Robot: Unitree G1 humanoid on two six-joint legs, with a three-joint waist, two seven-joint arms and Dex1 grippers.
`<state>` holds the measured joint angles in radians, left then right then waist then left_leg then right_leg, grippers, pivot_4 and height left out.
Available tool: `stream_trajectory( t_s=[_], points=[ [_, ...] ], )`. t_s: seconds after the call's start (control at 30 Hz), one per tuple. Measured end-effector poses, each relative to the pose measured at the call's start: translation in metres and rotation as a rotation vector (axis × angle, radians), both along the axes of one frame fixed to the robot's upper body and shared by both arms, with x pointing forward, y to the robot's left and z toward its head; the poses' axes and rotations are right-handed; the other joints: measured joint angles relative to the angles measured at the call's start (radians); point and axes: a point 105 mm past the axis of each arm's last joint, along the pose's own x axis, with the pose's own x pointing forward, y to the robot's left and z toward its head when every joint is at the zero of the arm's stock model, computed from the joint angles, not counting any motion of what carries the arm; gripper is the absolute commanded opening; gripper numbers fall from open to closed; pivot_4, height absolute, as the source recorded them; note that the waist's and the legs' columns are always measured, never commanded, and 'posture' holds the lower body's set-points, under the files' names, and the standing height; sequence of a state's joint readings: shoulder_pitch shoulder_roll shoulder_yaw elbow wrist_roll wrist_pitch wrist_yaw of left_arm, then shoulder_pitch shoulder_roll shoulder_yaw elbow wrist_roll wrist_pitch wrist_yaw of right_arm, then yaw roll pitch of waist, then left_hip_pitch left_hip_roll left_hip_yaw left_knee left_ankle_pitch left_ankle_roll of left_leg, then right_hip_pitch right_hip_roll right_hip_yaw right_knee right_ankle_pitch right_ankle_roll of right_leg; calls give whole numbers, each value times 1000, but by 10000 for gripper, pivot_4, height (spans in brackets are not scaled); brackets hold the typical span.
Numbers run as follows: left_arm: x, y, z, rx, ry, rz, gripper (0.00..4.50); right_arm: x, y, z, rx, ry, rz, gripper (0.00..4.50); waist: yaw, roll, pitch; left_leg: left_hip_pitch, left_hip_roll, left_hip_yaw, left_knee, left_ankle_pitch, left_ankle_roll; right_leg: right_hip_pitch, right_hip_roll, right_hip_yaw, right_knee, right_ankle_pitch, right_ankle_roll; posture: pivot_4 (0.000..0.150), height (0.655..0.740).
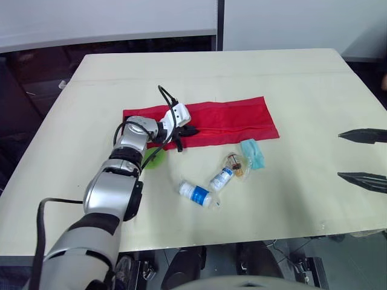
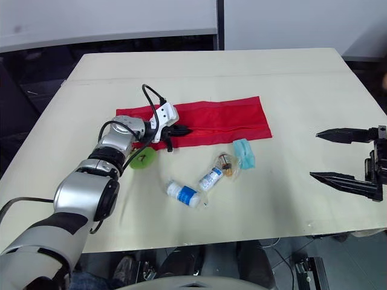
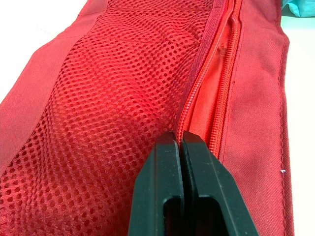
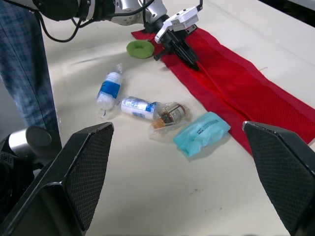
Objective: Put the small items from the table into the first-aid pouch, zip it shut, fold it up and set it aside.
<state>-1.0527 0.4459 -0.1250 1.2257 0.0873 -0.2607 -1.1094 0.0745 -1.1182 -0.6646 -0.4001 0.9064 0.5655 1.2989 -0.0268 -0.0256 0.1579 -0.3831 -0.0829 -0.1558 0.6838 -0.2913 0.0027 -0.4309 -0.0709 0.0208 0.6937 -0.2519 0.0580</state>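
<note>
The red mesh first-aid pouch lies flat and unfolded in the middle of the table, its zipper running lengthwise. My left gripper rests on the pouch's left part, shut on the zipper line; the pull itself is hidden between the fingers. Near the front of the pouch lie a green round item, two white bottles with blue labels, a clear packet with a brown object and a teal packet. My right gripper hovers open far to the right, holding nothing.
The pale table has bare room to the right and behind the pouch; its front edge is close below the bottles. A person's jeans-clad leg stands beside the table in the right wrist view.
</note>
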Motion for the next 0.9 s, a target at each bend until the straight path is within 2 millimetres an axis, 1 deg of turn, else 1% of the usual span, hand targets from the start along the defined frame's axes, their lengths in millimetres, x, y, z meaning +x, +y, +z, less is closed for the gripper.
stream_trajectory(
  t_s=[0.03, 0.1, 0.13, 0.23, 0.33, 0.4, 0.47, 0.57, 0.6, 0.63, 0.7, 0.83, 0.9],
  points=[
    [0, 0, 0, 1, 2, -2, 518, 1, 3, -3, -4, 1, 2, 45000, 1, 0, 0, 0, 0, 0, 0, 0, 0, 0, 0, 0, 0, 0, 0, 1500, 7368],
    [-2, 0, 0, 0, 6, -19, 518, -1, 21, -23, -24, 32, 23, 45000, 2, 0, 0, 0, 0, -1, 0, 0, 0, 0, 0, -1, 0, 0, 0, 1500, 7368],
    [-3, -1, 1, -2, 12, -26, 518, -3, 34, -37, -18, 60, 44, 45000, 3, 0, 0, 0, 0, -1, 0, 0, -1, 0, 0, -1, 0, 0, 0, 1500, 7368],
    [-5, -3, 3, -3, 20, -55, 518, -6, 73, -61, 31, 69, 64, 45000, 5, 0, 0, -1, 0, -1, 1, 1, -1, 0, 0, 0, 0, 0, 0, 1500, 7368],
    [-8, 1, 6, 11, 21, -77, 518, -4, 109, -76, 69, 68, 72, 45000, 7, -1, 1, 0, 0, -1, 1, 1, -2, -1, 0, 0, 0, 0, 0, 1500, 7368],
    [-10, 6, 7, 22, 28, -82, 518, -3, 126, -80, 88, 75, 87, 45000, 9, -1, 1, 0, 0, -1, 1, 1, -2, -1, 0, 0, 0, 0, 0, 1500, 7368],
    [-14, 11, 8, 37, 45, -97, 518, 3, 152, -88, 102, 88, 100, 45000, 9, -1, 1, 0, 0, -2, 1, 1, -2, -1, 0, -1, 0, 0, 0, 1500, 7368],
    [-16, 18, 8, 49, 58, -94, 518, 8, 161, -97, 82, 105, 90, 45000, 12, -3, 1, -1, 0, -3, 1, 1, -2, -1, 1, -2, 0, 0, 0, 1500, 7368],
    [-17, 19, 8, 52, 62, -99, 518, 9, 165, -103, 60, 112, 98, 45000, 11, -2, 1, 0, -1, -3, 1, 1, -2, -1, 0, -1, 0, 0, 0, 1500, 7368],
    [-19, 19, 7, 55, 68, -108, 518, 8, 173, -116, 30, 135, 116, 45000, 11, -3, 1, 0, -1, -3, 1, 1, -2, -1, 1, -1, 0, 0, 0, 1500, 7368],
    [-21, 19, 7, 53, 79, -119, 518, 9, 187, -134, 9, 161, 130, 45000, 9, -2, 1, 0, -1, -3, 1, 1, -2, -1, 1, -2, 0, 0, 0, 1500, 7368],
    [-23, 16, 10, 41, 82, -132, 518, 18, 192, -144, -36, 121, 122, 45000, 10, -2, 1, 0, -1, -3, 2, 1, -2, -1, 1, -2, 0, 0, 0, 1500, 7368],
    [-23, 16, 11, 35, 90, -135, 518, 19, 196, -150, -54, 114, 141, 45000, 9, -2, 1, 0, -1, -4, 2, 1, -2, -1, 1, -2, 0, 0, 0, 1500, 7368]
  ],
)
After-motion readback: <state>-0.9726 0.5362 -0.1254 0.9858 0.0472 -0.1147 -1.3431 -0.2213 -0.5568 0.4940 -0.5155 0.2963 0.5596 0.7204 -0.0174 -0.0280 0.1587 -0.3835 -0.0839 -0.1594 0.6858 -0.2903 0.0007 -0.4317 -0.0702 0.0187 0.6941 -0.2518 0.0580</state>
